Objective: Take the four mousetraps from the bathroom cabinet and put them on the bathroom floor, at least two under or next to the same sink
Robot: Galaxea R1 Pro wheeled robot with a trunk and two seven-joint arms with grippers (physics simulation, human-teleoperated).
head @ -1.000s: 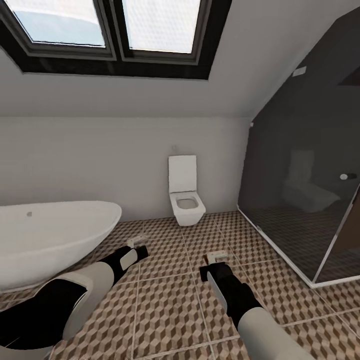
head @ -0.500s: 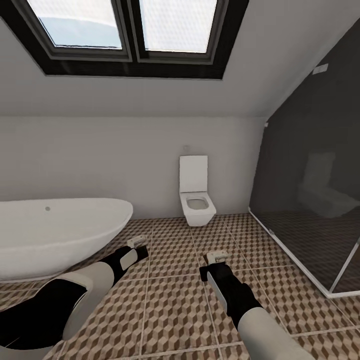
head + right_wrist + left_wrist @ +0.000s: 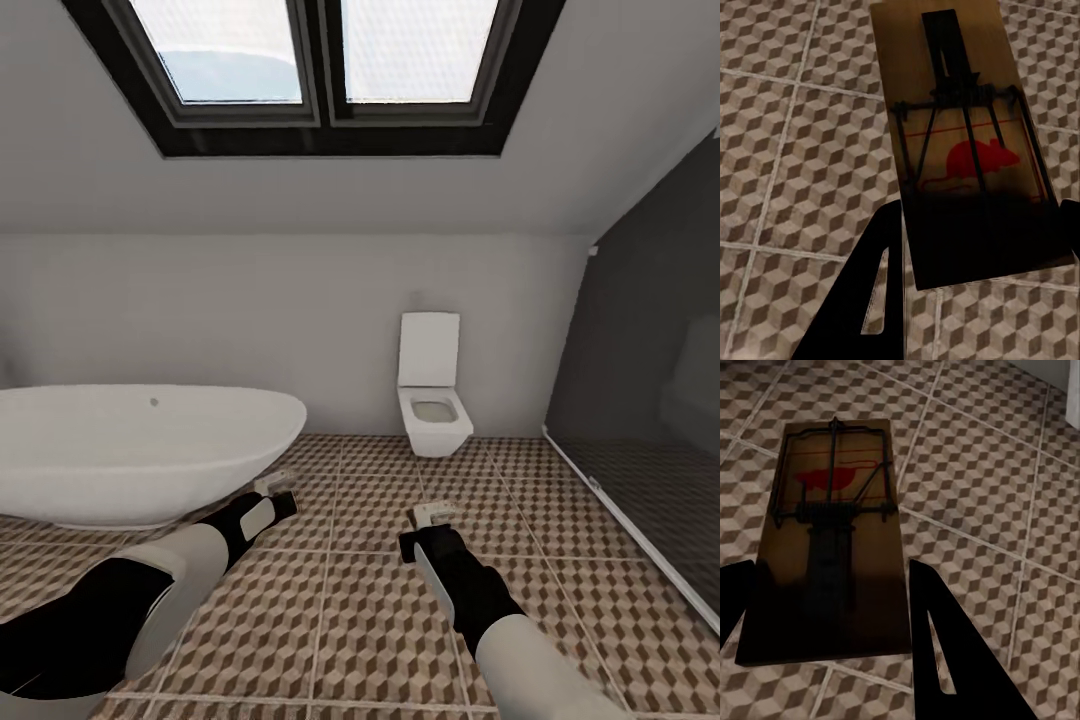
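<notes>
the robot is facing the far wall of the bathroom, and both arms are reaching forward above the bathroom floor (image 3: 350, 620) with its brown, beige and white cube tiles. the left gripper (image 3: 276, 488) is holding a mousetrap (image 3: 272, 484) between its two dark fingers (image 3: 945, 652); in the left wrist view this mousetrap (image 3: 832, 547) is a tan board with dark wire and a red mark, and it is hanging above the tiles. the right gripper (image 3: 432, 515) is also closed around a second mousetrap (image 3: 434, 512); in the right wrist view the second mousetrap (image 3: 967, 142) is showing a red mouse picture and a black wire frame, and one black finger (image 3: 874, 300) is pressing at its side. at the far left a white oval bathtub (image 3: 140, 450) is standing on the floor, with the left gripper near its right end. at the far wall a white toilet (image 3: 432, 400) is standing, right of the bathtub. a dark glass shower wall (image 3: 650, 420) is closing the right side, and a skylight window (image 3: 320, 60) is sitting in the sloped ceiling.
</notes>
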